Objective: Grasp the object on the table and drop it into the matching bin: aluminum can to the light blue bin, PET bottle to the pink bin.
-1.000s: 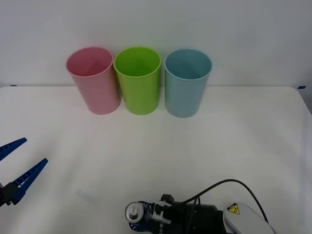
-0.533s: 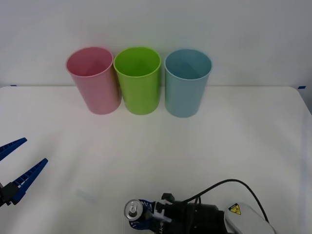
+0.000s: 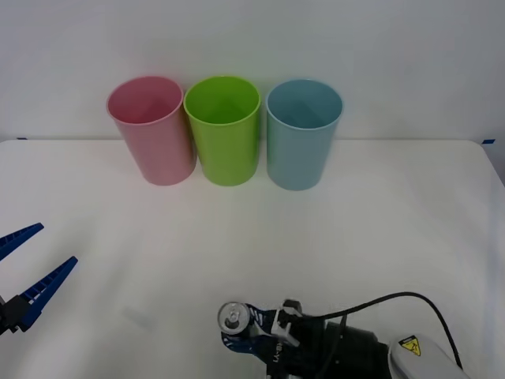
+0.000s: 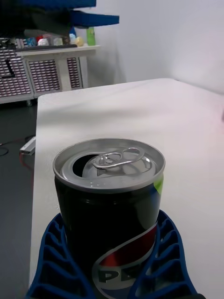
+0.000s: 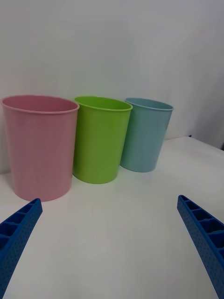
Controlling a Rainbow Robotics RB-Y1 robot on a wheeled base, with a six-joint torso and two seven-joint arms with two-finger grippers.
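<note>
- Front view: our right gripper (image 3: 243,330) sits low near the table's (image 3: 379,237) front edge, its blue fingers closed around the aluminum can (image 3: 233,318), whose shiny top faces up. The pink bin (image 3: 154,130), the lime green bin (image 3: 223,130) and the light blue bin (image 3: 302,134) stand in a row at the far side, well apart from the can. Our left gripper (image 3: 28,272) waits at the left edge, fingers spread wide and holding nothing.
- Right wrist view: the can (image 4: 109,205) stands upright between our ribbed fingers (image 4: 56,261), which hug its lower body on both sides; the tab is bent and the mouth is open. We judge the grip is low on the can, so we should hold the pressure steady and lift straight up to stop it tipping.
- Left wrist view: the three bins stand side by side, pale blue (image 5: 145,135) beside green (image 5: 100,139) beside pink (image 5: 39,145), with our open fingertips (image 5: 205,238) at the corners.
- For this step we should carry the can high enough to pass the blue bin's rim, centre it over that mouth and away from the green one just beside it, then release.
</note>
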